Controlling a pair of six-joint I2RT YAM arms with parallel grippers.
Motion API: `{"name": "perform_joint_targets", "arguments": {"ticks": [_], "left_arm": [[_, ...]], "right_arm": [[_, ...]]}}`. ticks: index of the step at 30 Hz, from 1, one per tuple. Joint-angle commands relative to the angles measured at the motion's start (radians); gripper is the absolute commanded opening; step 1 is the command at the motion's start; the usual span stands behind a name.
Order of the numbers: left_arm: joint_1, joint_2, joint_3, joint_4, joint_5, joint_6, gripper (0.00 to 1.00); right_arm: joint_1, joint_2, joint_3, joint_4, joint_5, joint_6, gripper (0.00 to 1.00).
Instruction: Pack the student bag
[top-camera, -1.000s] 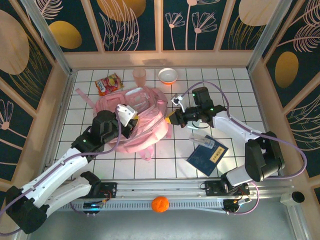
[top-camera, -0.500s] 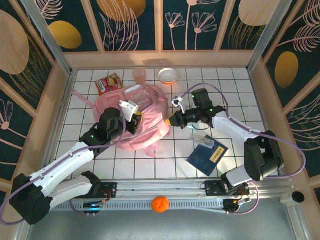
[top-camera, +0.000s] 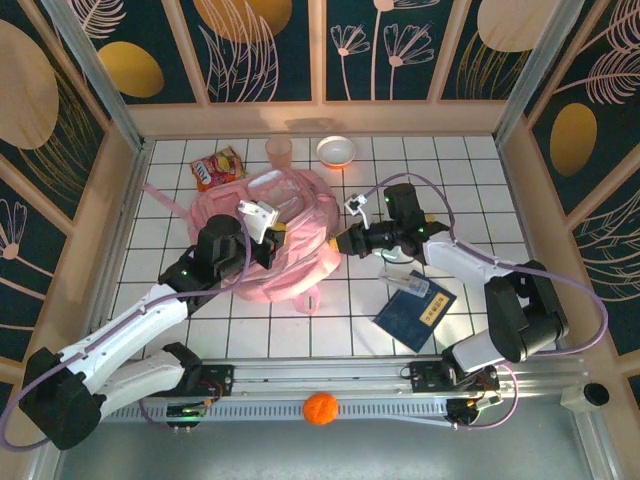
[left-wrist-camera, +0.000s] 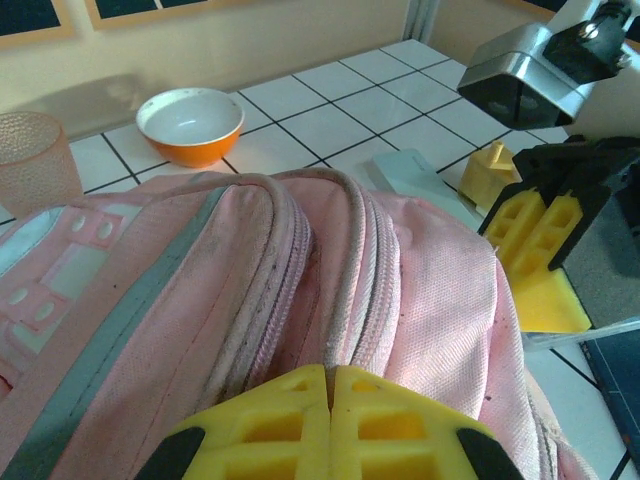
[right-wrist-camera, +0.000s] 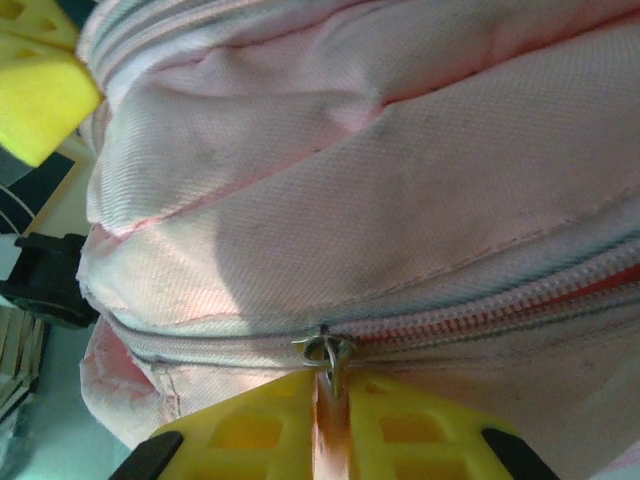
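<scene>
**A:** One bag mid-tabletop, plus one bowl, one cup, one book. Fingers?

**B:** Left fingers pressed together over it, right fingers pinching its zip pull. Bag's a bit farther back than a second ago.

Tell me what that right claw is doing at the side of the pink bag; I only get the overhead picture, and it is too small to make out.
Observer: On the right wrist camera, the right gripper is pinched on the zip pull of the student bag.
Operator: And the left claw on top of the bag?
Observer: The left wrist camera shows the left gripper shut, its yellow fingers pressed together at the top of the bag. Whether fabric is caught between them I cannot tell.
Operator: Is anything in that orange bowl?
Observer: Seen from the side there, the bowl is empty and white inside.
</scene>
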Motion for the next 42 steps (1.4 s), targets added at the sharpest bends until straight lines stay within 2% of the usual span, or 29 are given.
{"name": "perform_joint_targets", "arguments": {"ticks": [1,3,6,10,16,22,28,34,37,38,42], "left_arm": [[0.002,-0.035,0.012,0.169,0.032,-0.024,0.00],[0.002,-0.033,0.012,0.173,0.028,-0.030,0.00],[0.001,-0.022,0.016,0.167,-0.023,-0.064,0.00],[0.002,0.021,0.036,0.142,-0.148,-0.123,0.00],[0.002,0.113,0.076,0.149,-0.235,-0.189,0.00],[-0.010,0.186,0.090,0.184,-0.240,-0.231,0.00],[-0.016,0.219,0.103,0.241,-0.224,-0.260,0.00],[-0.017,0.230,0.095,0.314,-0.144,-0.277,0.00],[-0.018,0.226,0.089,0.331,-0.104,-0.255,0.00],[-0.017,0.224,0.085,0.335,-0.092,-0.245,0.00],[-0.017,0.196,0.069,0.336,-0.033,-0.170,0.00]], "right_arm": [[0.012,-0.035,-0.025,0.067,0.044,0.035,0.16],[0.016,-0.044,-0.032,0.081,0.058,0.047,0.13],[0.026,-0.064,-0.035,0.091,0.075,0.069,0.00],[0.062,-0.118,-0.036,0.086,0.129,0.110,0.00],[0.161,-0.167,-0.013,0.038,0.224,0.181,0.00],[0.273,-0.173,0.009,0.015,0.327,0.316,0.00],[0.385,-0.138,0.029,0.072,0.446,0.479,0.00],[0.442,-0.076,0.039,0.188,0.539,0.622,0.00],[0.444,-0.045,0.055,0.169,0.548,0.655,0.00],[0.444,-0.042,0.064,0.152,0.553,0.661,0.02],[0.430,-0.080,0.102,0.039,0.592,0.679,0.24]]}}
